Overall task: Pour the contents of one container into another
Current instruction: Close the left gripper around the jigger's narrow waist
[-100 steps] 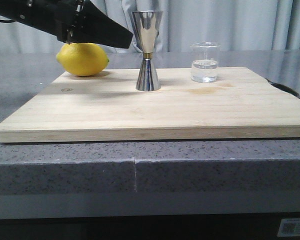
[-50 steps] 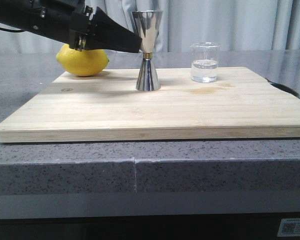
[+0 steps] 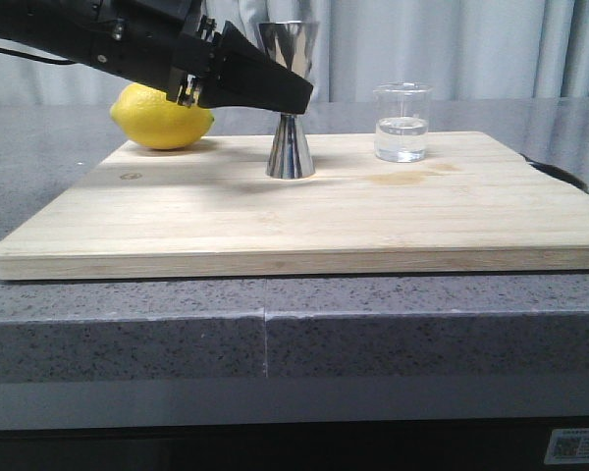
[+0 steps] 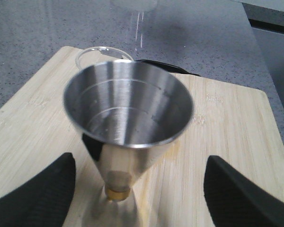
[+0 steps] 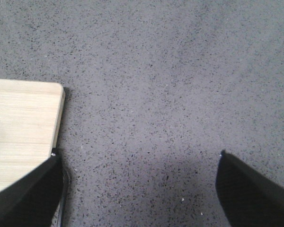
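The steel jigger (image 3: 291,147) stands upright at the middle back of the wooden board (image 3: 304,216). My left gripper (image 3: 300,96) reaches in from the left at the height of its gold waist. In the left wrist view the jigger (image 4: 128,113) stands between the two black fingers (image 4: 38,194), and the left gripper (image 4: 137,201) is open with gaps on both sides. The glass beaker (image 3: 402,123) holds a little clear liquid and stands to the right of the jigger; its rim (image 4: 92,51) shows behind the jigger. My right gripper (image 5: 137,189) is open over bare grey counter.
A yellow lemon (image 3: 162,118) lies at the board's back left corner, behind my left arm. A dark object (image 3: 558,175) lies just off the board's right edge. One corner of the board (image 5: 23,113) shows in the right wrist view. Grey curtains hang behind the table.
My left gripper has moved right and slightly down, from beside the jigger's upper cup to around its waist. The jigger, beaker and lemon have stayed put.
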Tool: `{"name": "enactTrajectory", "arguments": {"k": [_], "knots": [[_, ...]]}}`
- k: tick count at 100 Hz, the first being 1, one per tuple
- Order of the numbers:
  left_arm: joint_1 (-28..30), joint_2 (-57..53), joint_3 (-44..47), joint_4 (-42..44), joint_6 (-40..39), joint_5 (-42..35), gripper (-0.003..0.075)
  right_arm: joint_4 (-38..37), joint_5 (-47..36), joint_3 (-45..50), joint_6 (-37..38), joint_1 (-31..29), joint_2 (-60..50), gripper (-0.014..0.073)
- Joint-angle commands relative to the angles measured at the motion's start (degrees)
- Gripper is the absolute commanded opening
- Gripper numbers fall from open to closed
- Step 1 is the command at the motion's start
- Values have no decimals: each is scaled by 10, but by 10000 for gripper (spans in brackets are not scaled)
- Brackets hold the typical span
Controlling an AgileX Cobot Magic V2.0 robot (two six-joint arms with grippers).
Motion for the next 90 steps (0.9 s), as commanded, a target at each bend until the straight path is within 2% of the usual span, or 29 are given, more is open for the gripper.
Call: {"name": "enactTrajectory", "arguments": {"k": [1,17,32,81,90], "knots": [[-7,-29,-17,-44,1,16,513,-1,-39,-12,-4,-3,-14,562],[-10,-29,-17,-44,1,16,510,-1,-39,-12,-4,-3,-14,551],[-17,-26,-17,-40,1,15,472,-1,-39,-12,-4,-3,-14,551],[-27,4,-17,-60,5,20,470,-1,-38,-12,-4,-3,-14,551],[-27,4,-17,-60,5,20,439,-1,-40,-12,-4,-3,-14,551]]}}
